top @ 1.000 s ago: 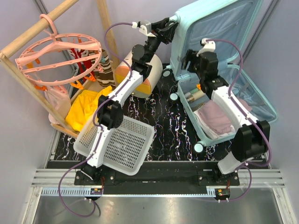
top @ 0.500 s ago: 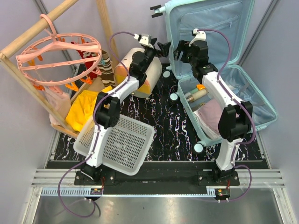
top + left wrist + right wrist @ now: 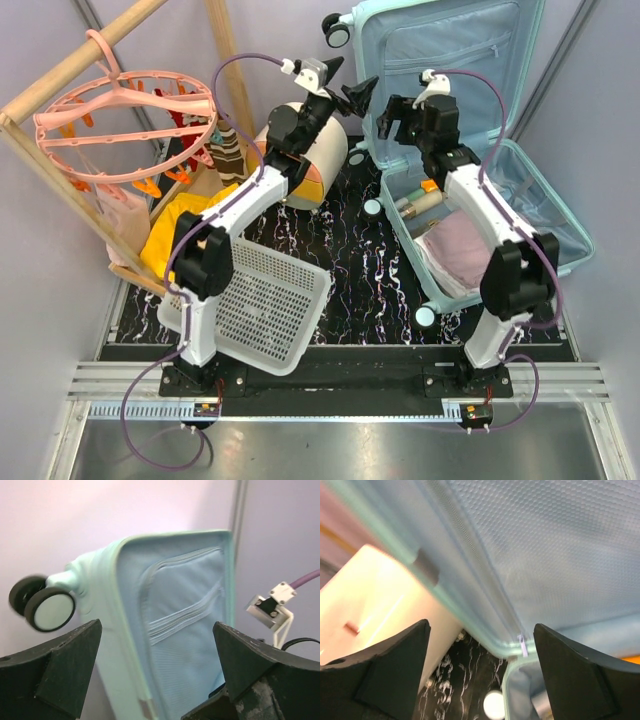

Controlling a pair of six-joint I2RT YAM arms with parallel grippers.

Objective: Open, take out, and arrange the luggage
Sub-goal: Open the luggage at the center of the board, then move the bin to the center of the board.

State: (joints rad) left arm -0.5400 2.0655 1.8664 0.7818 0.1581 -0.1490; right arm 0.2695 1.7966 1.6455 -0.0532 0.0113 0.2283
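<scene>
Luggage (image 3: pixel 455 50) lid up; L end effector (image 3: pixel 350 80) & R end effector (image 3: pixel 400 116) both spread wide, empty, by it

The top camera looks down from above and behind on the whole table (image 3: pixel 350 280). Both wrist cameras face the luggage (image 3: pixel 450 50) lid from very near; all three views share it.
</scene>
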